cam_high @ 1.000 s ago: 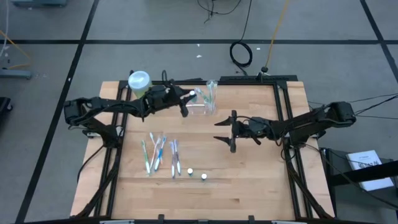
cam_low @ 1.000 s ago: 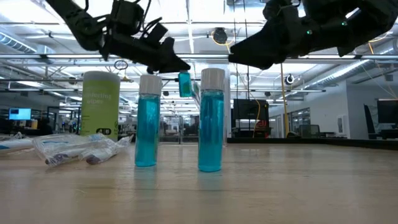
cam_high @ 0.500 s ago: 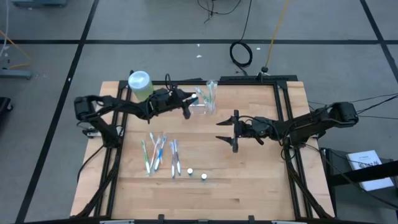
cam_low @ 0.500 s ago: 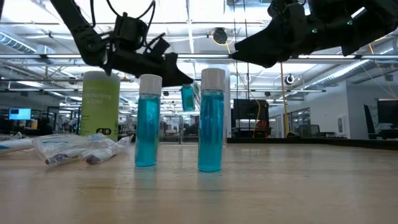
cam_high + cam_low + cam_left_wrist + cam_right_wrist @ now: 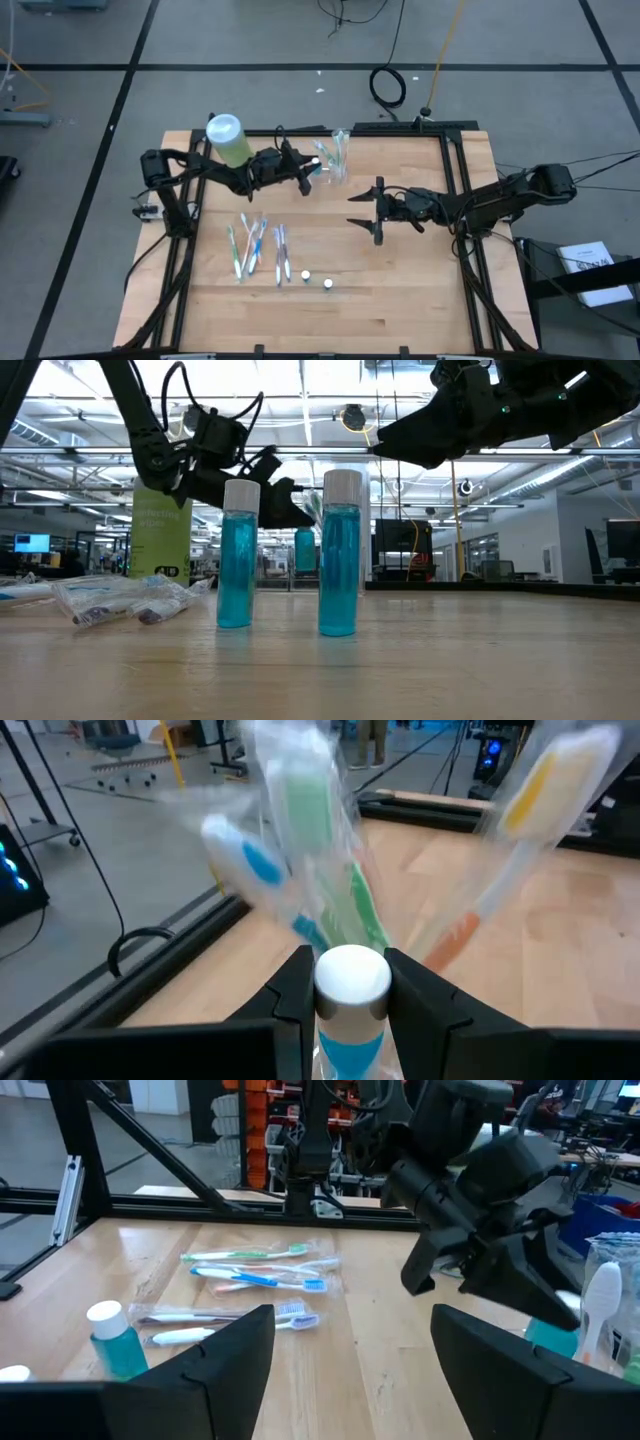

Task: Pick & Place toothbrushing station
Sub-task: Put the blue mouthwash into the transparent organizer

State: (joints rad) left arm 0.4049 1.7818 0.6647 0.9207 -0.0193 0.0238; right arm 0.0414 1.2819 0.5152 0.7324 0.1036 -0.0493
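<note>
Toothbrushing station (image 5: 333, 160) sits far on the bench (image 5: 420, 300): with your left hand (image 5: 306, 176) pinching the blue vial (image 5: 351, 1010), lower it straight into a free compartment, clear of the wrapped brushes (image 5: 330, 870).

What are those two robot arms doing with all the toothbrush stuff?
The left gripper holds a small blue bottle with a white cap between its fingers, right by the clear toothbrushing station, which already has wrapped toothbrushes standing in it. The right gripper waits open over the middle of the table. More wrapped toothbrushes and two little bottles lie nearer the front.
</note>
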